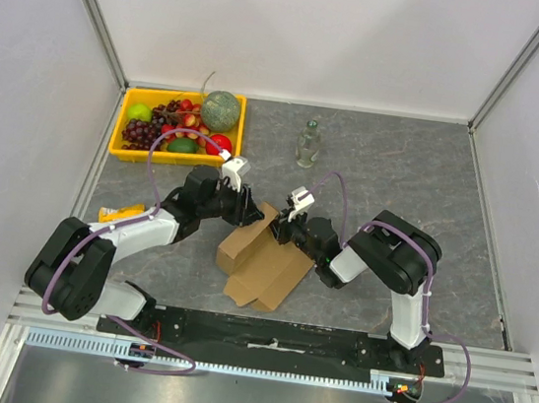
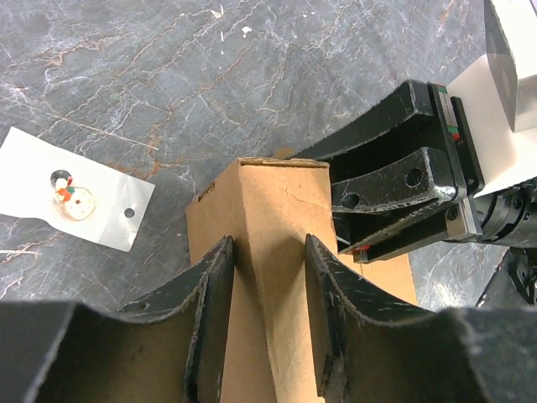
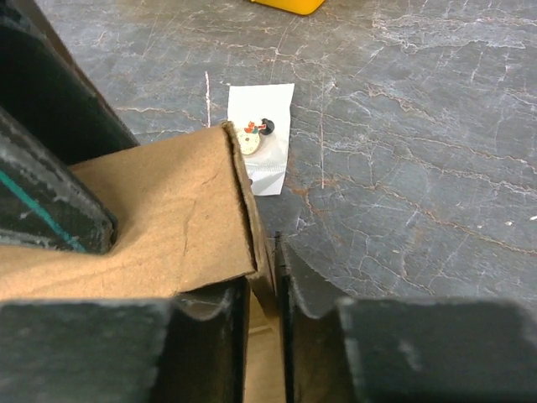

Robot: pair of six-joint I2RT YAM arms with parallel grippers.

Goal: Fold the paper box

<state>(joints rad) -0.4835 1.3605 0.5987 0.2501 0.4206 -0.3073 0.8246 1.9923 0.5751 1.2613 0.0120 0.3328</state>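
The paper box (image 1: 262,258) is brown corrugated cardboard, partly folded, lying on the grey table between both arms. My left gripper (image 1: 247,208) reaches it from the far left. In the left wrist view, my left gripper (image 2: 268,252) straddles a raised folded wall of the paper box (image 2: 281,201), both fingers pressed against its sides. My right gripper (image 1: 288,226) meets the box from the right. In the right wrist view, my right gripper (image 3: 264,277) pinches the thin upright edge of the paper box (image 3: 168,210). The right gripper's black fingers (image 2: 394,189) show beside the fold.
A yellow tray (image 1: 115,149) of fruit stands at the back left. A clear glass bottle (image 1: 307,145) stands behind the box. A small white card (image 2: 75,189) with a trinket lies on the table beyond the box, also seen as the white card (image 3: 267,143). A yellow object (image 1: 119,213) lies by the left arm.
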